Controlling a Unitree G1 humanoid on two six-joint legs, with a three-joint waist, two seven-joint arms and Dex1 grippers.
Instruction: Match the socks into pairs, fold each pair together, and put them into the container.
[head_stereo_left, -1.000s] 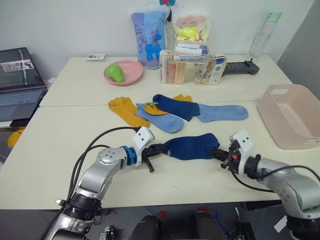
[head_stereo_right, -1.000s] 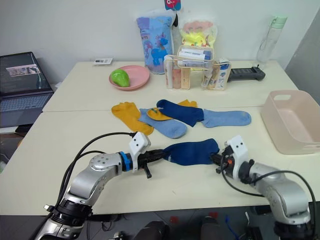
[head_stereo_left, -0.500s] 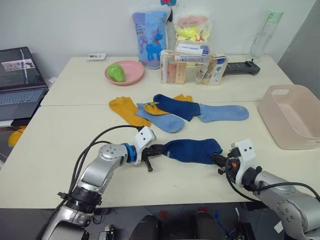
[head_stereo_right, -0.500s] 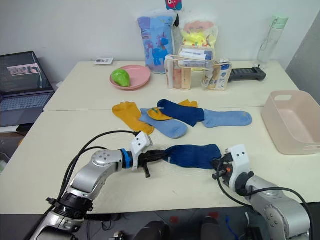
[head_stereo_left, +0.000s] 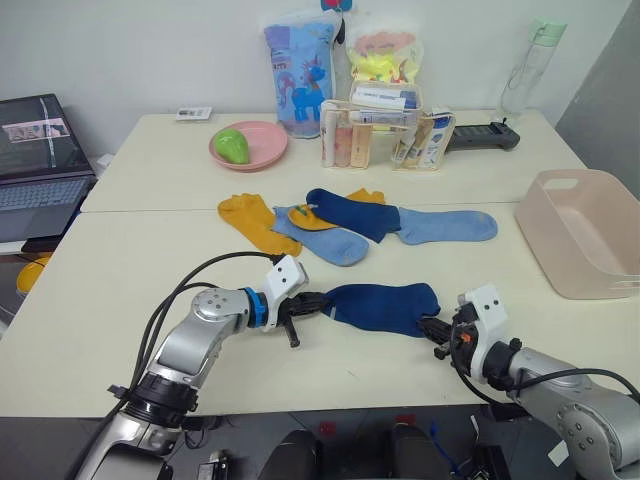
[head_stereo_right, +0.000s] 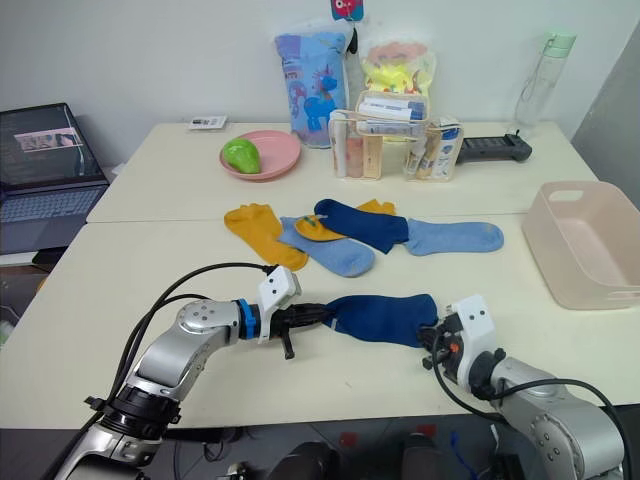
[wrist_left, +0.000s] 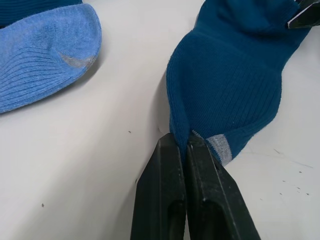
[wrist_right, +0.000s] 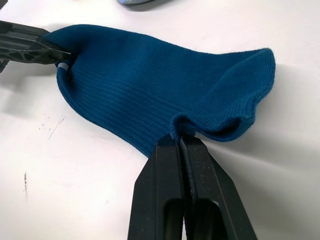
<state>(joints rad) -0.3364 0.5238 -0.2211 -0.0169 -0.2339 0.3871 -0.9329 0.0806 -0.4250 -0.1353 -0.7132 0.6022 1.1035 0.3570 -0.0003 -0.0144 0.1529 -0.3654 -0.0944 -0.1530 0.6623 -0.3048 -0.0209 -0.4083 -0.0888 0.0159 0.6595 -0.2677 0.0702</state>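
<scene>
Head view: navy sock (head_stereo_left: 382, 305) stretched at the near table edge. Left wrist: left gripper (wrist_left: 186, 145) clenched on one end. Right wrist: right gripper (wrist_right: 178, 141) pinching the other. Keep both taut, level.

Navy ribbed sock (head_stereo_left: 385, 305) w/ small grey patch at one end, black fingers (wrist_left: 172, 200) on it. 2 mustard socks, 2 lt blue socks (head_stereo_left: 330, 240) (head_stereo_left: 450, 225), 2nd navy sock (head_stereo_left: 350, 212) on top. Container (head_stereo_left: 585, 240) pale pink-beige. Table (head_stereo_left: 120, 270) cream. Plate (head_stereo_left: 262, 142) pink w/ green fruit (head_stereo_left: 232, 146). Pouch (head_stereo_left: 298, 78) blue w/ cartoon print
</scene>
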